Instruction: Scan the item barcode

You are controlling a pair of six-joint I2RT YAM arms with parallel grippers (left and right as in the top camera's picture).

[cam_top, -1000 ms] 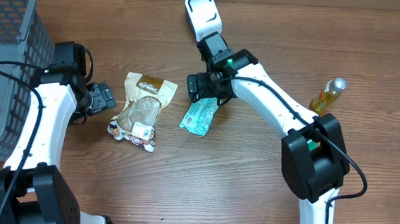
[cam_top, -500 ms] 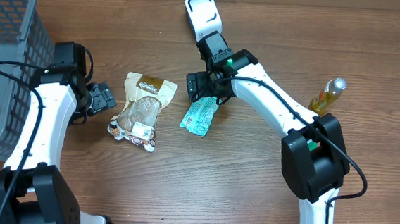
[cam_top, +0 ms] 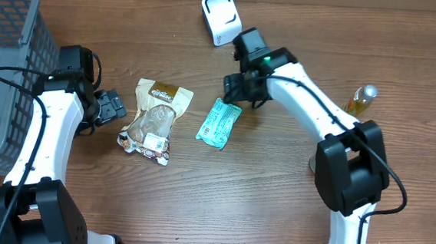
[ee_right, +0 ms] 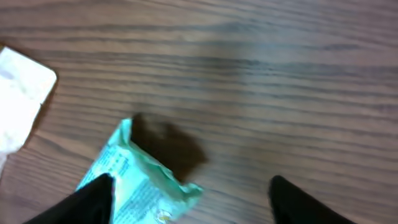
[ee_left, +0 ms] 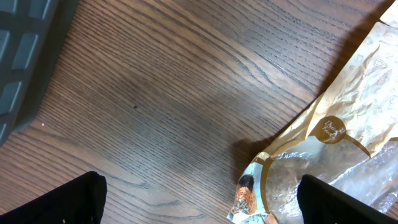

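Teal packet point(cam_top: 219, 123) beneath my parted right pincer point(cam_top: 238, 91), not yet held.
Thin film wrap, so I judge it light, limp, crinkly and a little slick. I would pinch the flat sealed end nearest the white scanner point(cam_top: 220, 17). It lies flat on the counter point(cam_top: 275, 187), near the scanner on its arm-base side. My right jaws stand apart with nothing between them. My left pincer point(cam_top: 113, 105) gapes wide and empty, farther from the scanner, just beside the brown snack bag point(cam_top: 155, 121). Print on packet and bag is too small to read, and I can find a barcode only on the bag.
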